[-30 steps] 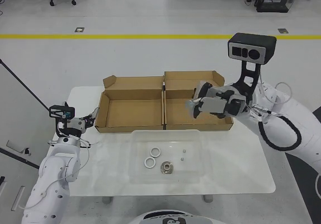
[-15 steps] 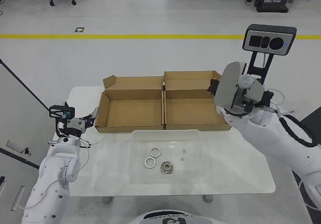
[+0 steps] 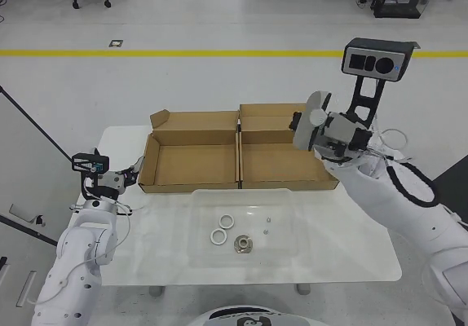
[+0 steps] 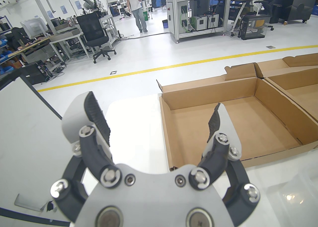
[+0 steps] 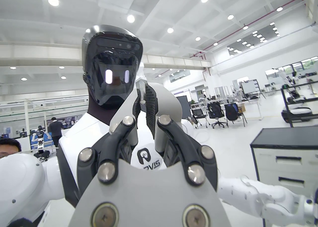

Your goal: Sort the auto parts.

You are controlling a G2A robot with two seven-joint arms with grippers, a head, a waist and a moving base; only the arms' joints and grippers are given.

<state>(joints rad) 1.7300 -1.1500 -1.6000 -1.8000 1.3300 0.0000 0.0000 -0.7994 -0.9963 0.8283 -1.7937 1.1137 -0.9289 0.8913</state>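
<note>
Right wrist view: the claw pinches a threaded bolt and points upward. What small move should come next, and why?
Probably tip the right claw downward over the right cardboard box: it is shut on the bolt, aimed upward, and the top view shows that arm raised by that box.

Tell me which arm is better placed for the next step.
Right, probably: the right end effector is shut on a bolt, up near the right box; the left end effector hangs open beside the left box.

The right gripper (image 5: 144, 100) hides most of the bolt (image 5: 142, 90). In the tray (image 3: 284, 248), two specks (image 3: 268, 218) are too small to tell. The right arm (image 3: 381, 191) covers a corner of the box (image 3: 275, 163).
</note>
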